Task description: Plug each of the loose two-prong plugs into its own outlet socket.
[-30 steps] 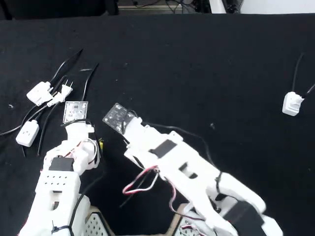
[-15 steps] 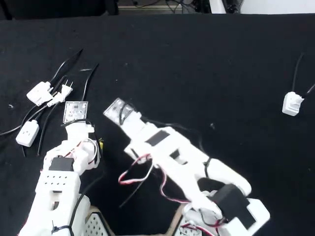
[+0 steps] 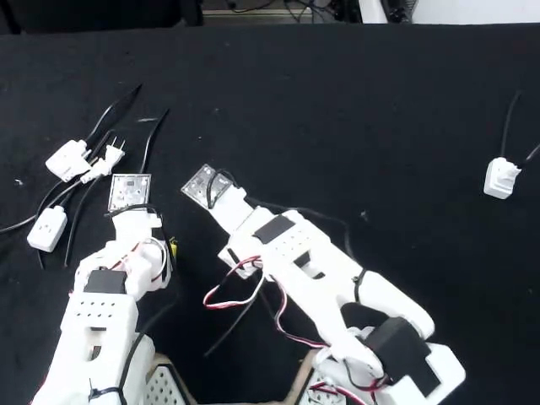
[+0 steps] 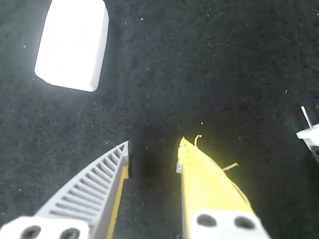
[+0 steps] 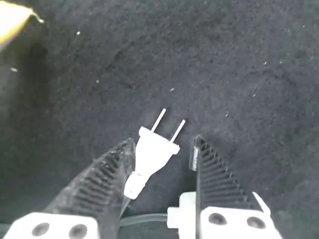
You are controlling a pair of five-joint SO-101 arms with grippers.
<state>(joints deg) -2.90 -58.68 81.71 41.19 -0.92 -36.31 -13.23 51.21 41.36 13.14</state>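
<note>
At the table's near edge, both white arms rise from their bases and lean forward over the black cloth. The left arm (image 3: pixel 105 287) stretches straight ahead and low. Its left gripper (image 4: pixel 152 149) points down at bare cloth, fingers spread with nothing between them. A socket block (image 4: pixel 72 45) lies just beyond the fingertips, apart from them.

The right arm (image 3: pixel 312 278) slants across toward the left, with red and white wires looping off its side. Its right gripper (image 5: pixel 163 140) sits near the left one. Its fingers are parted too, straddling a white two-prong plug (image 5: pixel 151 149) that lies flat on the cloth. The prongs point away from the wrist, and the body sits just beside one finger with a gap to the other.

Farther left lie a near-left socket (image 3: pixel 46 228), a far-left socket (image 3: pixel 67 159) and a second plug (image 3: pixel 114 153), among thin black leads. Well apart, at the right edge, rests a socket (image 3: pixel 502 177) with a plug already in it, on two leads.

The table (image 3: pixel 337 101) runs back to a far edge. Beyond it are a dark shape and a tangle of floor cables (image 3: pixel 295 10).
</note>
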